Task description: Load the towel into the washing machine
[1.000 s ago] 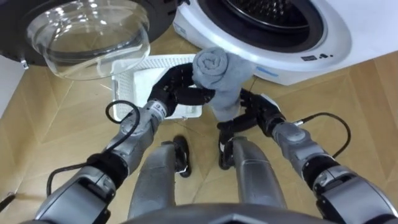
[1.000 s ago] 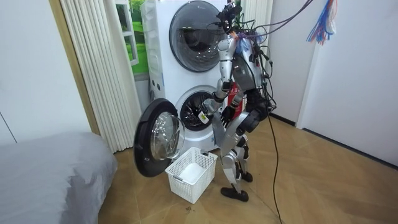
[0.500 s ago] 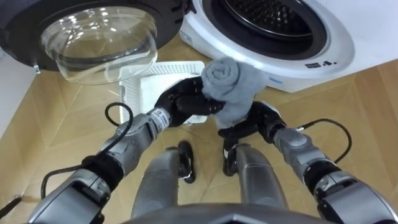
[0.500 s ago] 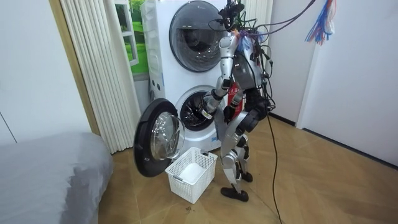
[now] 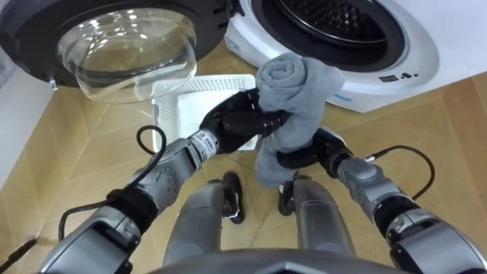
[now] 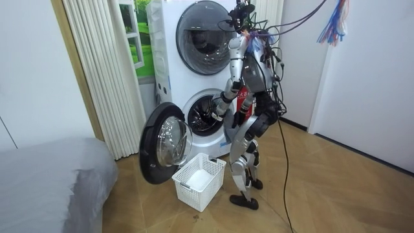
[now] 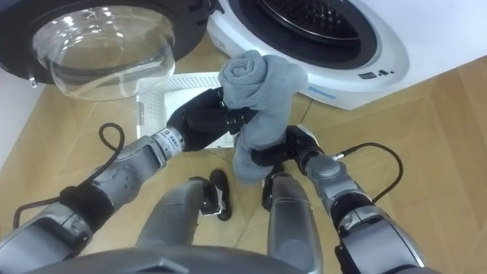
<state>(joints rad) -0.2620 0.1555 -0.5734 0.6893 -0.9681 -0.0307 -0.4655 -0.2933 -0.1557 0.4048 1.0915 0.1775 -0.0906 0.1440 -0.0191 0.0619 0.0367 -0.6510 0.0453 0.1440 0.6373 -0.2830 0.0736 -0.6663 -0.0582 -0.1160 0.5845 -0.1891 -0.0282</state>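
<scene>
grey towel (image 5: 293, 87), rolled at top, held in air just before open mouth of washing machine (image 5: 417, 53), not yet inside. left hand (image 5: 237, 122) fingers curled round towel's middle. right hand (image 5: 310, 154) closing on hanging lower part from beneath. white basket (image 5: 183, 99) on floor under hands, beside open door (image 5: 125, 46). robot stands facing machine.

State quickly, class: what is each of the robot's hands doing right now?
Left hand: closed on the grey towel, near its rolled top.
Right hand: closing on the same towel, lower down.
</scene>
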